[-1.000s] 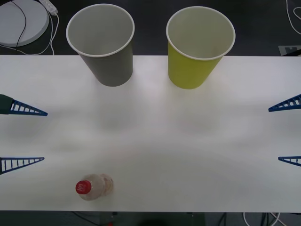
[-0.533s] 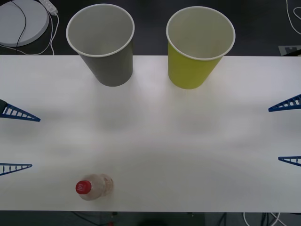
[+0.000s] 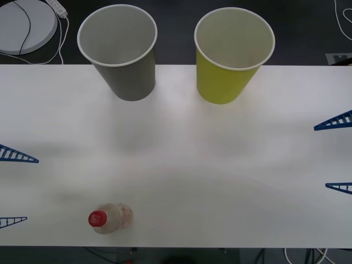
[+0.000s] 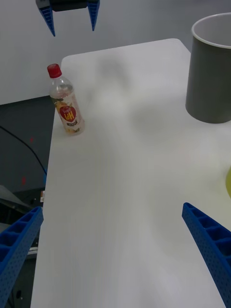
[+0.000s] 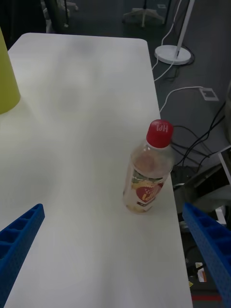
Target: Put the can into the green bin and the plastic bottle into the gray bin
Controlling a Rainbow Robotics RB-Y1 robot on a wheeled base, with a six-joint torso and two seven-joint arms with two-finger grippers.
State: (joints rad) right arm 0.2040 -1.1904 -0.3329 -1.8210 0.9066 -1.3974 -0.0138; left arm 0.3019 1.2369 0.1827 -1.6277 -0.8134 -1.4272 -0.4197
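Note:
The plastic bottle (image 3: pixel 110 218) stands upright near the table's front edge on the left, red cap on top; it also shows as the bottle (image 5: pixel 147 178) and the bottle (image 4: pixel 67 103). The gray bin (image 3: pixel 127 80) stands at the back left and the green bin (image 3: pixel 223 85) at the back right, both with nothing visible inside. My left gripper (image 3: pixel 14 188) hovers open at the left edge, a short way left of the bottle. My right gripper (image 3: pixel 336 154) stays open at the right edge. The can is out of view.
A white round base (image 3: pixel 25 25) with cables lies on the floor beyond the table's back left corner. The white table (image 3: pixel 181 165) stretches bare between the bins and the bottle. Cables and stands sit on the floor past the table's edge.
My left gripper has shifted toward the table's front edge and slightly outward to the left, closer to level with the bottle. The right gripper, the bottle and both bins stayed put.

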